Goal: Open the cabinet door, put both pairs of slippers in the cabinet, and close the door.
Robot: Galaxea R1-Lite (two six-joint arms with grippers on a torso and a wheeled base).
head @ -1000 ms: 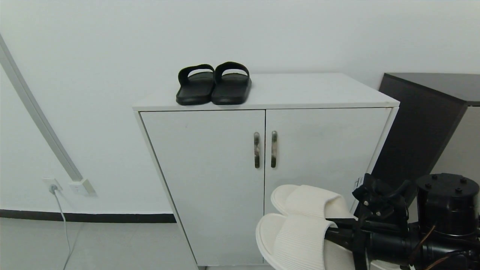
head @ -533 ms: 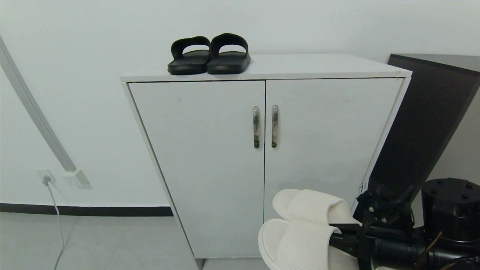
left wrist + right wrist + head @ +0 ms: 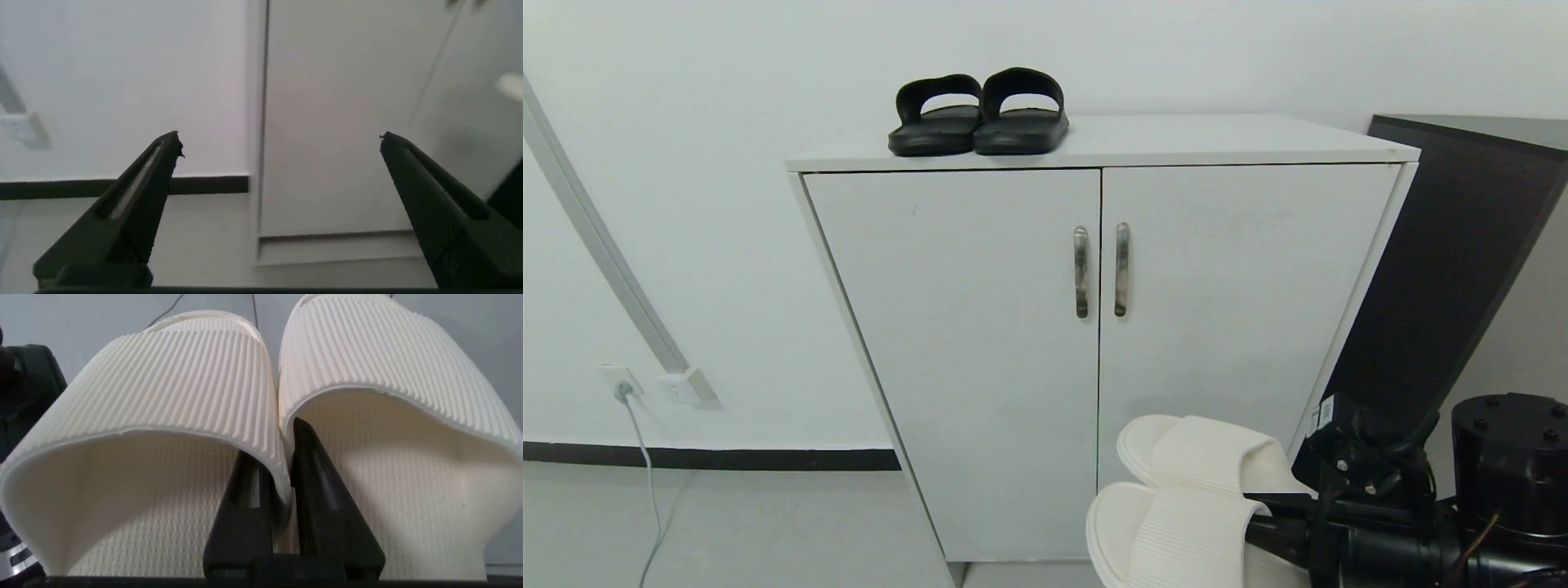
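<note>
The white cabinet (image 3: pixel 980 343) stands with both doors closed, two metal handles (image 3: pixel 1081 271) side by side at the middle. A pair of black slippers (image 3: pixel 978 114) rests on its top, toward the left. My right gripper (image 3: pixel 280 469) is shut on the inner strap edges of a pair of white ribbed slippers (image 3: pixel 270 400), held low in front of the right door (image 3: pixel 1201 490). My left gripper (image 3: pixel 278 147) is open with nothing between its fingers, facing the cabinet's lower left corner (image 3: pixel 327 163) near the floor.
A dark cabinet (image 3: pixel 1454 245) stands right of the white one. A grey conduit (image 3: pixel 596 237) runs down the wall at left to an outlet (image 3: pixel 621 384) with a cable. Open floor (image 3: pixel 727 531) lies left of the cabinet.
The head camera has dropped, so the cabinet now sits higher and is seen more front-on. The white slippers stay held in my right gripper, in much the same place.
</note>
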